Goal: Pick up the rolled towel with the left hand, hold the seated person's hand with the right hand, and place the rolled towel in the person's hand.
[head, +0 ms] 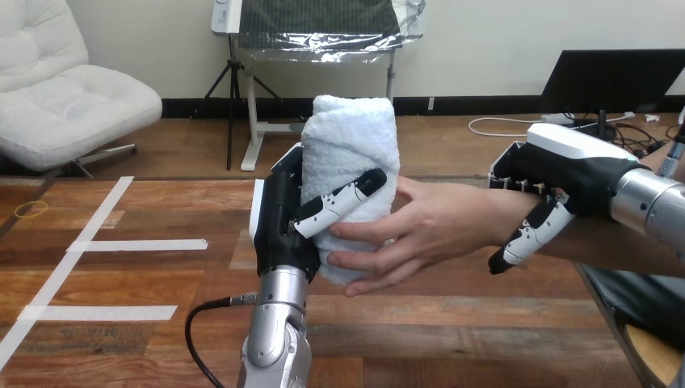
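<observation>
The step in hand is the handover itself. The rolled towel (351, 145) stands upright in the middle of the view, above the table (121, 339). The left hand (283, 230) grips it from 9 o'clock, with its palm against the roll's left side and its thumb laid slantwise across the front. The person's hand (428, 230) reaches in from 3 o'clock with its fingers wrapped round the roll's lower half, just under that thumb. Both hands are therefore on the towel. At 3 o'clock the right hand (573, 170) sits on top of the person's wrist, closed on it, with its thumb down the near side.

To do this well, I judge the left hand should let go only once the person's grasp looks firm. The thumb should lift first, then the palm should draw away toward 9 o'clock rather than downward, so the soft roll is not dragged out. The right hand should hold the wrist steady and lightly. The towel rises well above the person's fingers and may lean toward 12 o'clock once freed.

White tape strips (137, 245) lie on the table at 9 o'clock, and a small yellow loop (31, 208) lies farther out, both well apart from the exchange. What stands in the way is the left thumb, which lies close over the person's fingers.
</observation>
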Robot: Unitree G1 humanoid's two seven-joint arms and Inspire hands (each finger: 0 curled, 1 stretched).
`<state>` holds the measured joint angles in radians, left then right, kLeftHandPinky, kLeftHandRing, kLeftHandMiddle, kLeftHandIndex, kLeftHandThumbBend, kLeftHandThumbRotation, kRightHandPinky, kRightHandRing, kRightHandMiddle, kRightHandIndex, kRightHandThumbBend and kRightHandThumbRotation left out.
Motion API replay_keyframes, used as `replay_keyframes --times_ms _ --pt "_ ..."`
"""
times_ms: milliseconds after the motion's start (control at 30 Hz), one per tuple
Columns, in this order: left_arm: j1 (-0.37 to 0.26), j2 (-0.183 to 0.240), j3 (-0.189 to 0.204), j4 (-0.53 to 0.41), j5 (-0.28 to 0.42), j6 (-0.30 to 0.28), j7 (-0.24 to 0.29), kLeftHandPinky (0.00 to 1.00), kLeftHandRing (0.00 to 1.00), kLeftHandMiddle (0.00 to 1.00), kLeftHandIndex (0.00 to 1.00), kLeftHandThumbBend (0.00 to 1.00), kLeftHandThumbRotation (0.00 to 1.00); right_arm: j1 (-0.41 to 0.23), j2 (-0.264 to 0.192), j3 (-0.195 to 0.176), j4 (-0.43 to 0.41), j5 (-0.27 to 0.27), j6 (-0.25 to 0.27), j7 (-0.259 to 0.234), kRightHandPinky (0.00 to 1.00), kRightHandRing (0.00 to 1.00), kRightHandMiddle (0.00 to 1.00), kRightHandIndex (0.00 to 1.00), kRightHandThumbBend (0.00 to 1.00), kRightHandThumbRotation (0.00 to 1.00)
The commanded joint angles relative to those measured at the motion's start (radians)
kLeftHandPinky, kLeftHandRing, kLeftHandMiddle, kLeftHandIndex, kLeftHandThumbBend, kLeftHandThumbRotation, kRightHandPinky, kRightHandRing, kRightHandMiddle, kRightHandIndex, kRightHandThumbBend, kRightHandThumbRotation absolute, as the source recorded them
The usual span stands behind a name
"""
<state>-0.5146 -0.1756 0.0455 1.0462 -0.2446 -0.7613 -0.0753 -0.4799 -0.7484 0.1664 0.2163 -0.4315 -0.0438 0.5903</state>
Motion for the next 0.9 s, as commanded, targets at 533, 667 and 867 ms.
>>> replay_keyframes --times_ms 533,667,867 --pt "-0.171 -0.233 -0.048 -0.067 0.002 -0.052 -0.005 0.30 0.35 0.41 0.43 0.68 0.00 -0.037 -0.005 -0.020 0.011 0.006 0.021 -0.012 0.23 0.29 0.35 0.36 0.93 0.12" --pt "-0.164 -0.237 -0.050 -0.078 -0.014 -0.041 -0.018 0.30 0.35 0.41 0.43 0.68 0.00 -0.033 -0.007 -0.022 0.009 0.009 0.023 -0.009 0.23 0.29 0.35 0.37 0.93 0.12" --pt "-0.159 -0.238 -0.053 -0.083 -0.022 -0.032 -0.024 0.30 0.35 0.41 0.43 0.68 0.00 -0.029 -0.010 -0.022 0.008 0.008 0.024 -0.008 0.22 0.28 0.35 0.37 0.92 0.12"
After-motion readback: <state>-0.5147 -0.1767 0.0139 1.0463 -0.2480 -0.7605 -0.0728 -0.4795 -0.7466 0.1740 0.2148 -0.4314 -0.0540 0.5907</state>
